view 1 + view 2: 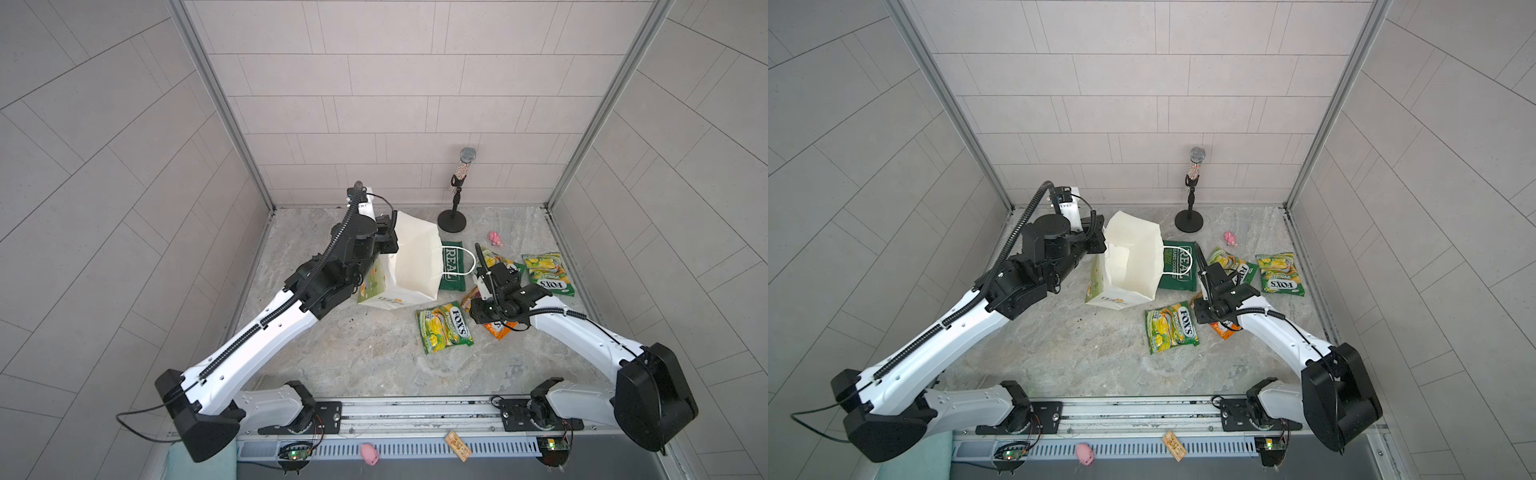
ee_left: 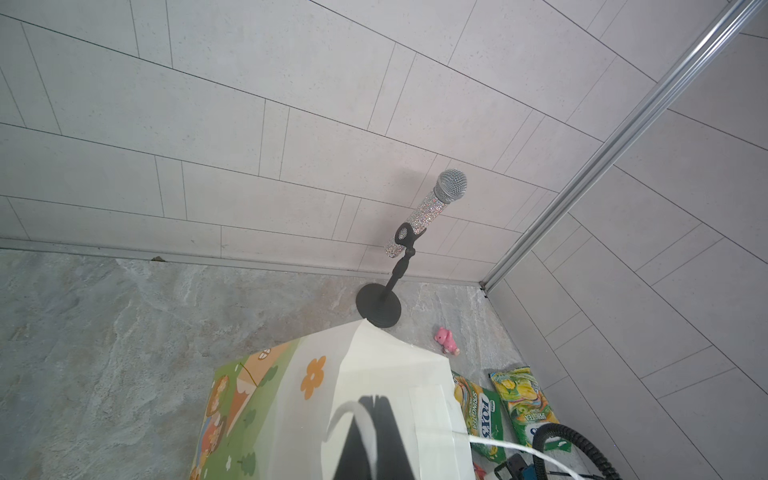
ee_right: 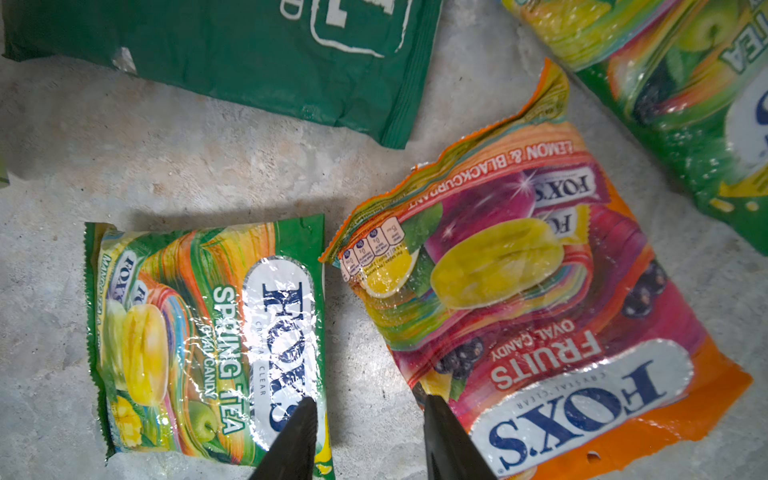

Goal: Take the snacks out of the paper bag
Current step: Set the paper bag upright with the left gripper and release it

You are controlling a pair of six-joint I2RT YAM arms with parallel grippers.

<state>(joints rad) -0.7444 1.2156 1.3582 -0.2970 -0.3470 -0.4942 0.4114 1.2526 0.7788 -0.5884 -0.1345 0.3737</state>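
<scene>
Emptying judged nearly complete: paper bag (image 1: 415, 257) noted bare inside, snacks lying on the table (image 1: 332, 353).
In both top views the REAL packet (image 1: 455, 282) was noted just beside the bag's mouth, four FOX'S packets spread beyond it. In the left wrist view the left gripper (image 2: 372, 415) was seen clamped on the bag's handle. In the right wrist view the right gripper (image 3: 370, 401) was seen part-open, empty, above the gap between yellow-green packet (image 3: 208, 332) and orange packet (image 3: 540, 291). Next, releasing the bag was judged due.
</scene>
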